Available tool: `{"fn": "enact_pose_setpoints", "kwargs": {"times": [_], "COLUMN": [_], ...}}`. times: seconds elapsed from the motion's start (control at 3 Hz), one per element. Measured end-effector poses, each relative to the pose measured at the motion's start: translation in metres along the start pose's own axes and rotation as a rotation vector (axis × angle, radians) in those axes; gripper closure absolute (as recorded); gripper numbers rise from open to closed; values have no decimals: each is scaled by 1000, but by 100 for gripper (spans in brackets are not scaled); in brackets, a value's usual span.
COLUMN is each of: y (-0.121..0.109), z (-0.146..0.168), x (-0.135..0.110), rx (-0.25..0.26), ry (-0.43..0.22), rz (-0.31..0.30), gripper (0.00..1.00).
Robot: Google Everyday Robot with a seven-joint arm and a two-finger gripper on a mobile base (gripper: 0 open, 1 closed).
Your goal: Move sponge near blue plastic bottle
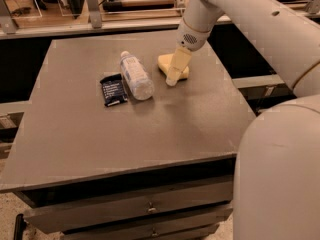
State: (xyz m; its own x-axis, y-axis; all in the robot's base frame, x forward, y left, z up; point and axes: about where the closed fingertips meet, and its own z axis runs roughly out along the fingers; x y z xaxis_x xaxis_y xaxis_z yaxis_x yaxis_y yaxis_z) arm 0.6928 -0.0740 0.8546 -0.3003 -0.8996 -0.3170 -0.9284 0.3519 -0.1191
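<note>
Seemingly the hand (172, 77) rests on the sponge (163, 62) (grip: I cannot tell).

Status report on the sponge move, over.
Gripper down over sponge. Sponge right of blue plastic bottle, a gap between. Dark packet on bottle's left, out of the path.

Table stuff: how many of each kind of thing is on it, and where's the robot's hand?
Sponge: 1
Bottle: 1
Dark packet: 1
Total: 3 things on the table
The hand is down at the sponge.
</note>
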Motion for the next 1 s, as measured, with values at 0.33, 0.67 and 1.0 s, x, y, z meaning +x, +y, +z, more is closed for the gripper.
{"fn": "enact_pose_setpoints", "kwargs": {"times": [0.33, 0.67, 1.0], "y": [-8, -6, -6], "z": [-27, -74, -74], "x": [12, 26, 26], "rx": [72, 149, 148], "ry": [0, -71, -71], "rz": [11, -59, -58], "gripper": [0, 0, 0]}}
